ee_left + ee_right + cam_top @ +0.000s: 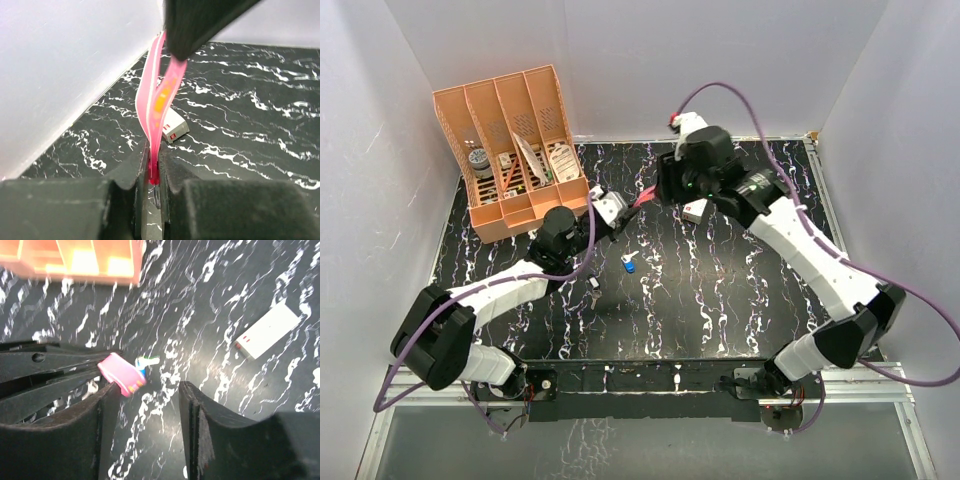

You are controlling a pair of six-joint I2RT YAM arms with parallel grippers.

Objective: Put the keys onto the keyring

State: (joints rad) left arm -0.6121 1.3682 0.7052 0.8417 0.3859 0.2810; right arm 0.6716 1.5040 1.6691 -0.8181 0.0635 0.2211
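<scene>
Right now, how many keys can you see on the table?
2. The blue-headed key lies mid-table; the dark-headed key lies just left of it and nearer the bases, beside the left arm. The arms could hide more.

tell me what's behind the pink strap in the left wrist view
A white box lies on the black marbled table behind the pink strap. The strap covers the box's left end, and the left fingers clamping it hide the table below.
</scene>
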